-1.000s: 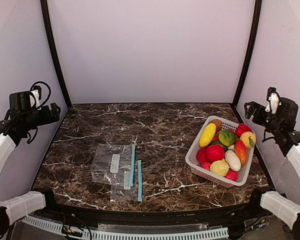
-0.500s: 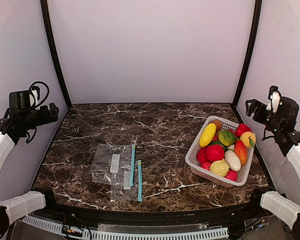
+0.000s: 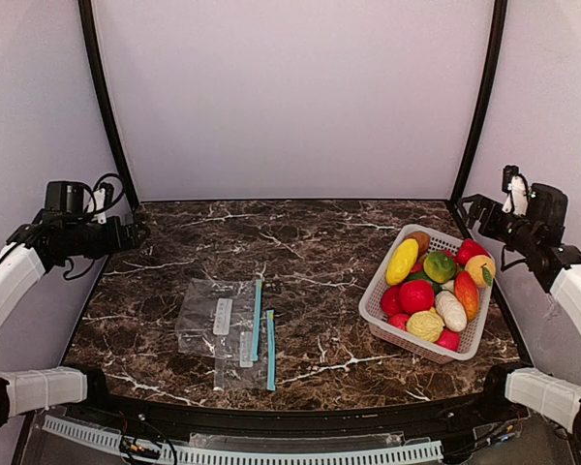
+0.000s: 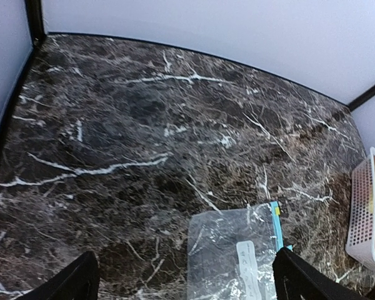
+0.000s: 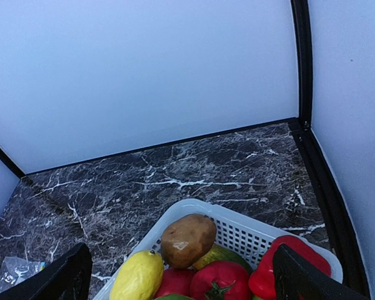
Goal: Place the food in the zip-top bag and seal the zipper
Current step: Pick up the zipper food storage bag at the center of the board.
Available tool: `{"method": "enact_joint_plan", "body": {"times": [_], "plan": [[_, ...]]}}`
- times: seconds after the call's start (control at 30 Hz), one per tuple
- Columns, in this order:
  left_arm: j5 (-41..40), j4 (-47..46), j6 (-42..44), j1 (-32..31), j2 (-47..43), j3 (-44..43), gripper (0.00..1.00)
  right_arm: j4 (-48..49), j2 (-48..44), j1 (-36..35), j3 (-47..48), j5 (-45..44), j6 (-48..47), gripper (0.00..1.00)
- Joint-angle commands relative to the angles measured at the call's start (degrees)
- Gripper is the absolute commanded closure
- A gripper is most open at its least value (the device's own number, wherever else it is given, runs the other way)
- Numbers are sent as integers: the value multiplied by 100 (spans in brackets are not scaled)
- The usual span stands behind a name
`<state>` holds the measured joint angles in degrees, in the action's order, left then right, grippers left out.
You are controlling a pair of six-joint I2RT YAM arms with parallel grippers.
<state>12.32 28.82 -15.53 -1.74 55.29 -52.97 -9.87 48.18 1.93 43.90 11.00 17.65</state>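
Both your end effectors are spread wide and hold nothing. The left end effector (image 3: 138, 232) hangs over the left edge of the desk (image 3: 300, 242), and the right end effector (image 3: 473, 208) over its far right corner. The food (image 3: 431, 286) lies piled in the white basket (image 3: 375, 293) on the right, well apart from the zip-top bag (image 3: 216, 315), which lies flat near the front.

The table (image 3: 300, 242) looks like polished marble — zip-top bag (image 3: 213, 315) clear glossy plastic, food (image 3: 417, 295) smooth plastic.

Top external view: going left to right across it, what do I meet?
left gripper → zip-top bags → white basket holding the food
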Motion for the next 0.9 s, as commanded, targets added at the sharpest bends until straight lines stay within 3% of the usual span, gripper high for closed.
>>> {"method": "enact_joint_plan", "body": {"times": [0.0, 0.13, 0.5, 0.87], "plan": [[712, -209, -458, -518, 275, 397, 3, -125, 117, -401, 219, 391, -121, 1], [774, -496, -676, -844, 555, 705, 4, -130, 273, -784, 185, 612, -148, 1], [1284, -1258, -896, -988, 972, 1535, 4, -87, 473, -1410, 198, 757, -286, 2], [1503, -1611, -895, -1211, 930, 2126, 5, -106, -232, -1676, -333, 895, 287, 3]]}}
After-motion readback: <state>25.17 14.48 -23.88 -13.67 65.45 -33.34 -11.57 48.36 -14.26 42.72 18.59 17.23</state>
